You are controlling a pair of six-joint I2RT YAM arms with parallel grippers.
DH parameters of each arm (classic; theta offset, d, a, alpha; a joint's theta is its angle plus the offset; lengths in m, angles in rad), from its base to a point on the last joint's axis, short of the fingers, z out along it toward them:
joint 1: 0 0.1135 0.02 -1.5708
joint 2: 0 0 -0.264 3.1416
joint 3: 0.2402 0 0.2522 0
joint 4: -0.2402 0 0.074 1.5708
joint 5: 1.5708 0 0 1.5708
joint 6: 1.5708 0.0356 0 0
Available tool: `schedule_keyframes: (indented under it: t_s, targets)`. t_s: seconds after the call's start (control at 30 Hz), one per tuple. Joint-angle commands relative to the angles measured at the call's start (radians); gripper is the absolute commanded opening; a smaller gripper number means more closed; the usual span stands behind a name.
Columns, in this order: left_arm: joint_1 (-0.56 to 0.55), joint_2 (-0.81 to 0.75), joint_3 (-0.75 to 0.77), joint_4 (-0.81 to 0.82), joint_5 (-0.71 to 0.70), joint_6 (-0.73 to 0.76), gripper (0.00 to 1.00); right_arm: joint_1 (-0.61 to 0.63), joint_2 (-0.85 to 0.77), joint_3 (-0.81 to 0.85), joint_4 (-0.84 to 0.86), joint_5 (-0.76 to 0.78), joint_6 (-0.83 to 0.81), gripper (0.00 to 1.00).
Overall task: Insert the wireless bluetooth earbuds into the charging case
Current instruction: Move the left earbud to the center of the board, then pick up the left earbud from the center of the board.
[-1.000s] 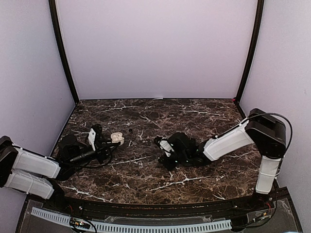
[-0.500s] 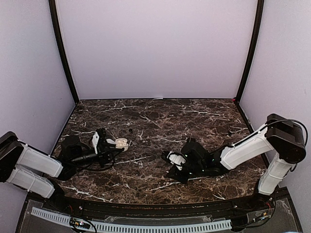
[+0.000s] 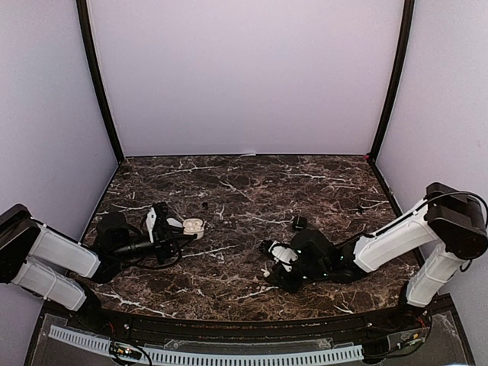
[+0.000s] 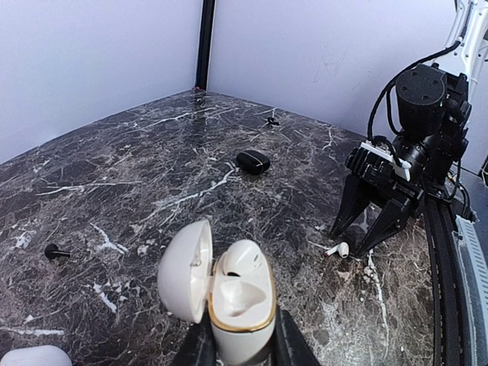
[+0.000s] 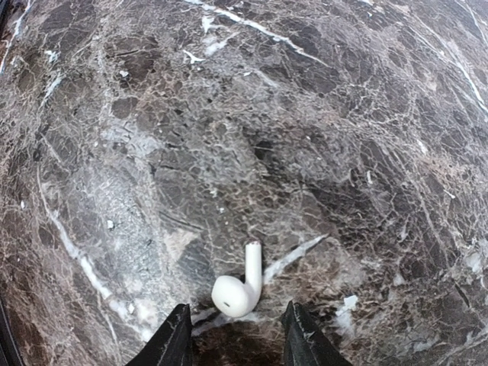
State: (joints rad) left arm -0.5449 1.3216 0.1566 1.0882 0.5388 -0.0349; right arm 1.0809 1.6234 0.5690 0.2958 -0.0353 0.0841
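Observation:
My left gripper is shut on an open white charging case with a gold rim, its lid swung to the left. One white earbud sits in the far slot; the near slot is empty. In the top view the case is at the left. A loose white earbud lies on the marble, stem pointing away, between the open fingers of my right gripper. It also shows in the left wrist view under the right gripper. A black earbud lies left of the case.
A black oval case lies mid-table, also seen in the top view. Another white case shows at the bottom left corner. A small black item lies near the right wall. Purple walls enclose the marble table.
My right arm has pulled back toward the near edge and now has its fingers around the loose white earbud, uncovering the black case. My left gripper has shifted slightly right with the open case.

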Motion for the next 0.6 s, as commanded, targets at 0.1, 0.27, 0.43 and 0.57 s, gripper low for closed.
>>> schedule_keyframes:
  t_s: [0.1, 0.27, 0.43, 0.57]
  targets:
    - [0.005, -0.006, 0.015, 0.057, 0.057, 0.021, 0.0, 0.06, -0.016, -0.068, 0.076, 0.07, 0.053, 0.4]
    - [0.005, 0.01, 0.009, 0.076, 0.069, 0.027, 0.0, 0.076, -0.016, -0.116, 0.157, 0.097, 0.06, 0.39]
    - [0.004, 0.031, 0.007, 0.113, 0.079, 0.018, 0.0, 0.08, 0.006, -0.149, 0.236, 0.097, 0.06, 0.39]
    - [0.002, 0.024, -0.001, 0.12, 0.074, 0.026, 0.0, 0.08, 0.035, -0.157, 0.275, 0.097, 0.06, 0.39]
